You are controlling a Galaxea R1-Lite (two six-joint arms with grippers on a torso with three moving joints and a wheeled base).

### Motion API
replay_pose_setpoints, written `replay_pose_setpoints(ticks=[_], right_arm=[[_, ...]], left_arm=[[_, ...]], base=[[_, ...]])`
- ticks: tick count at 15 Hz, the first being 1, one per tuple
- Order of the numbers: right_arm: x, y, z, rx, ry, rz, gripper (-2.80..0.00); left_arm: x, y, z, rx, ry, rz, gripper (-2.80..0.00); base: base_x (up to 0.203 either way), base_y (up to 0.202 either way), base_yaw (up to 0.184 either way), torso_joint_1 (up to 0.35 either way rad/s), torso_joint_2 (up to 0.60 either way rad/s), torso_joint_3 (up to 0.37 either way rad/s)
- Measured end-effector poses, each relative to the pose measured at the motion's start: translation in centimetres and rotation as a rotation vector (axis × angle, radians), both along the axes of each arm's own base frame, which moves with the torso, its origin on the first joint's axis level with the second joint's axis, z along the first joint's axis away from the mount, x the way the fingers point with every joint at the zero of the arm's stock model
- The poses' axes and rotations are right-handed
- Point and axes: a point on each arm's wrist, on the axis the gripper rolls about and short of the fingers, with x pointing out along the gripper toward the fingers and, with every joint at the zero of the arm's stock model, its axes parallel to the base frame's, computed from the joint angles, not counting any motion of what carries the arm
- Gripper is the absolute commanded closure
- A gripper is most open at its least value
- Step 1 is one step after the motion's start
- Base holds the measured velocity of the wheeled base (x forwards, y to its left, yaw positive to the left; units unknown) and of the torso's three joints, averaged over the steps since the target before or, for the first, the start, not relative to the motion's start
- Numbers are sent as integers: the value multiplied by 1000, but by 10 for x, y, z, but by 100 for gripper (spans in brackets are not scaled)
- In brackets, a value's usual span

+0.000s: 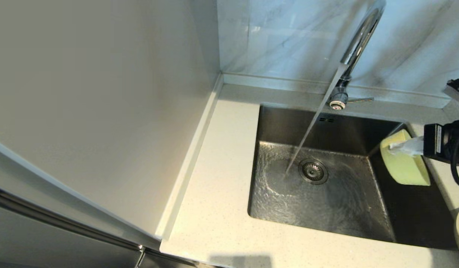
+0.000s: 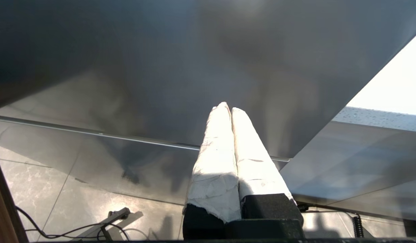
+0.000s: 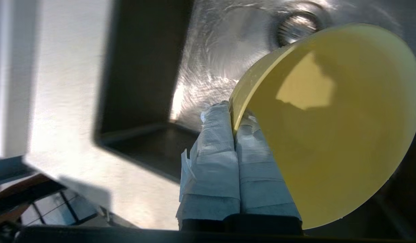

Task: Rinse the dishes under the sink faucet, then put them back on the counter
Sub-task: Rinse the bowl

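Your right gripper point(image 3: 234, 116) has its taped fingers point(image 3: 214, 158) pinched on the rim of the pale yellow bowl point(image 3: 333, 135), which hangs tilted on edge over the right side of the sink point(image 1: 274, 126). Beyond the fingertips, water runs from the faucet point(image 1: 358, 41) and lands just beside the drain strainer point(image 1: 313, 171). The counter point(image 1: 218, 178) surrounds the basin. Your left gripper point(image 2: 231, 109) sits parked away from the sink, fingers pressed together on nothing.

No text, label, brand, number or sign can be read on anything in these three views.
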Motion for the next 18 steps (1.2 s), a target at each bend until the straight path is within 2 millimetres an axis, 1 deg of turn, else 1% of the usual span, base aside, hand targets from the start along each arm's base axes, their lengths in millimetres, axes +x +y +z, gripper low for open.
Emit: replay_pose_setpoints(ticks=[2,5,8,10,12,15,18], right_arm=[[-4,18,-6,18,-83,75,0],[0,39,-11,13,-202,137,0],[16,59,-16,-27,-290,92,0],[27,76,-18,-35,-360,77,0],[32,90,-21,-28,-383,92,0],[36,101,-21,-19,-409,108,0],[41,111,-19,-10,-435,71,0]], left_arm=[[0,0,0,0,0,0,0],[0,0,0,0,0,0,0],[0,0,0,0,0,0,0],[0,0,0,0,0,0,0],[0,0,0,0,0,0,0],[0,0,0,0,0,0,0],[0,0,0,0,0,1,0]], base=[[0,0,0,0,0,0],[0,0,0,0,0,0],[0,0,0,0,0,0],[0,0,0,0,0,0],[0,0,0,0,0,0],[0,0,0,0,0,0],[0,0,0,0,0,0]])
